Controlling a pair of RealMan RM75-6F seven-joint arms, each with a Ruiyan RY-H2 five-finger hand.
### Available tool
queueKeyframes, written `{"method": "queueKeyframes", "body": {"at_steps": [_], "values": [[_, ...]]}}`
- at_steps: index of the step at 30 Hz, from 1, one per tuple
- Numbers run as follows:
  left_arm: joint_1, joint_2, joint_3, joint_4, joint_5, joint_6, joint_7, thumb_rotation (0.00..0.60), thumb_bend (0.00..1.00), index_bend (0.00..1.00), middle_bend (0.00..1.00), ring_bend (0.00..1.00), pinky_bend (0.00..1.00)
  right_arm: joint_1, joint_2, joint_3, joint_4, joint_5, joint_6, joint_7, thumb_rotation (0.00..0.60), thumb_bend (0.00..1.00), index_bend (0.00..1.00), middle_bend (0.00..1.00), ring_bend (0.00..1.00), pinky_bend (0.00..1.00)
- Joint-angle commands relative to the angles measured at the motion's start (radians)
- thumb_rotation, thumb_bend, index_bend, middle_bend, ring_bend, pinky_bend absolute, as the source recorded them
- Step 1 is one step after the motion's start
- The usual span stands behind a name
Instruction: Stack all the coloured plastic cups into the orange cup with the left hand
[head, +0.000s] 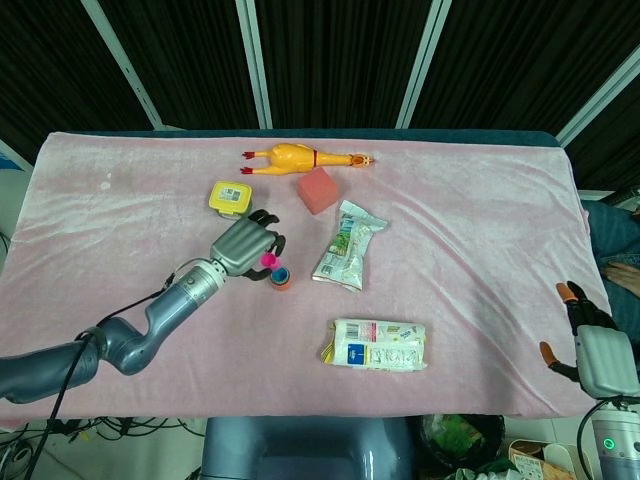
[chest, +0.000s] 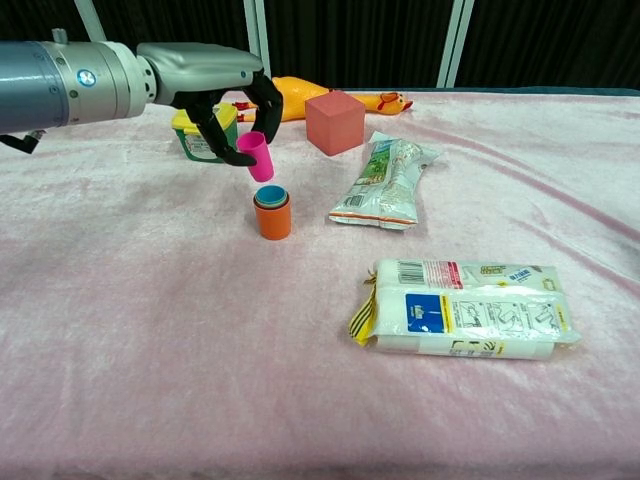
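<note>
Cup (chest: 260, 157) in left hand (chest: 222, 98), just above cup stack (chest: 272, 211), snack bag (chest: 387, 183) to right.

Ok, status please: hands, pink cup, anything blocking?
Left hand holds pink cup just above orange cup. Right hand idle at table edge. Nothing blocking.

left robot hand (head: 243, 246) holds pink cup (head: 268, 262) | beside orange cup (head: 282, 277)
</note>
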Motion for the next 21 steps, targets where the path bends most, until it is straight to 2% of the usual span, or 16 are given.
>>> {"method": "queueKeyframes", "body": {"at_steps": [1, 17, 19, 21], "values": [[-0.007, -0.014, 0.004, 0.014, 0.005, -0.008, -0.009, 0.6, 0.34, 0.51, 0.56, 0.15, 0.15, 0.0, 0.0, 0.0, 0.0, 0.0, 0.0, 0.0, 0.6, 0.26, 0.04, 0.05, 0.16, 0.21], [-0.022, -0.042, 0.02, 0.041, 0.006, -0.029, -0.014, 0.6, 0.34, 0.51, 0.56, 0.15, 0.15, 0.0, 0.0, 0.0, -0.001, 0.0, 0.0, 0.001, 0.6, 0.26, 0.04, 0.05, 0.16, 0.21], [-0.023, -0.043, 0.022, 0.044, 0.002, -0.034, -0.013, 0.6, 0.33, 0.5, 0.55, 0.15, 0.15, 0.0, 0.0, 0.001, 0.0, 0.001, -0.001, 0.001, 0.6, 0.26, 0.04, 0.05, 0.16, 0.21], [-0.024, -0.042, 0.023, 0.044, -0.002, -0.04, -0.014, 0.6, 0.3, 0.45, 0.51, 0.15, 0.14, 0.0, 0.0, 0.001, -0.001, 0.001, 0.0, 0.001, 0.6, 0.26, 0.04, 0.05, 0.16, 0.21]]}}
